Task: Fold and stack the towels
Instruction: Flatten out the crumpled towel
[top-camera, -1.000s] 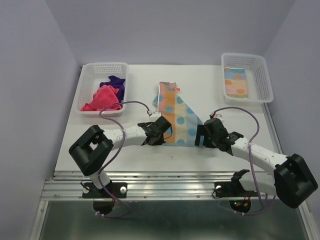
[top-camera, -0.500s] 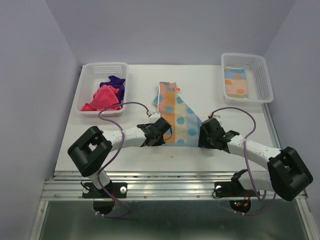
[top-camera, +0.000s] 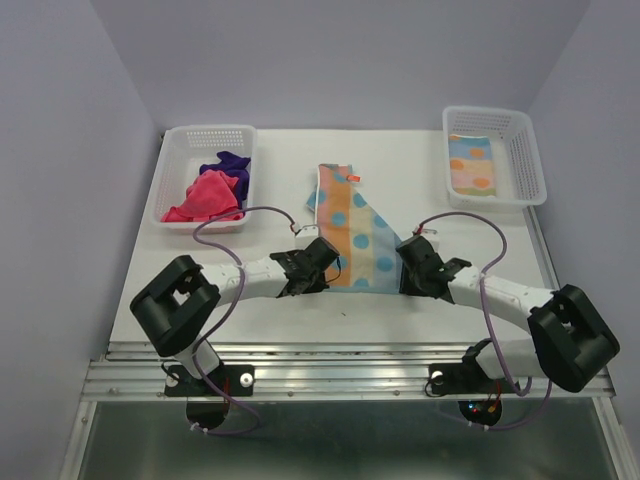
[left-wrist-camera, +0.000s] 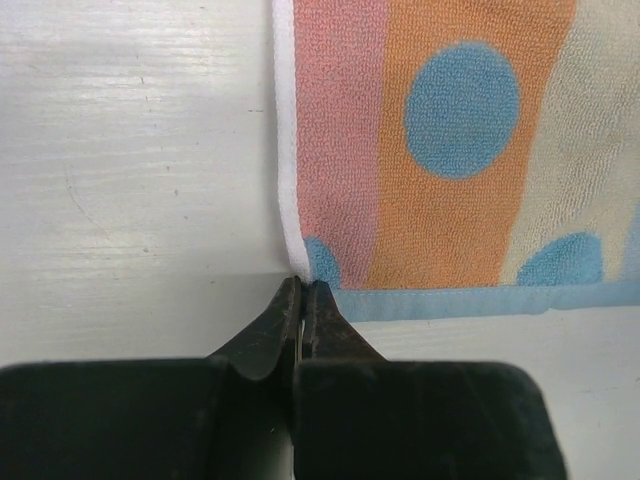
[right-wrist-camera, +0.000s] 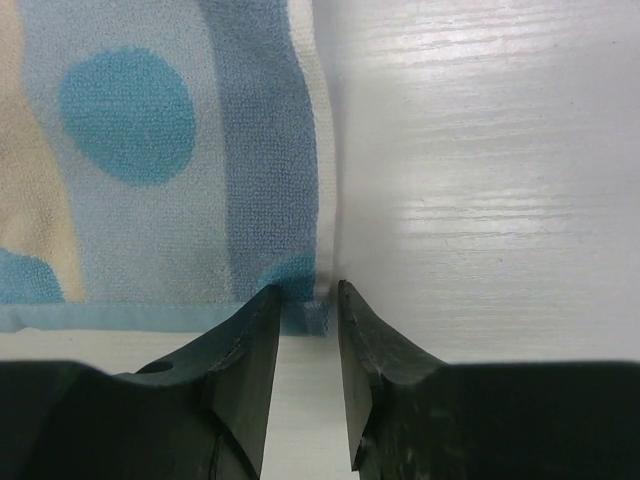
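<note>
White bench (top-camera: 275, 165), faint wood grain, filling the middle of the top view. Bears three things directly. Centre of frame: towel (top-camera: 355, 235), striped pink, orange, cream and blue with blue dots, narrow toward the top, flaring to a wide lower edge, lower corners flat on the surface. Upper left: left basket (top-camera: 210, 130), white mesh, near the left edge. Upper right: right basket (top-camera: 530, 160), same kind, by the right edge. Both well apart from the towel. Along the bottom edge, a metal rail (top-camera: 340, 375).

Dotted striped towel (top-camera: 352, 238) only partly spread, upper end bunched; pink towel (top-camera: 207, 195), purple towel (top-camera: 226, 163) crumpled
</note>
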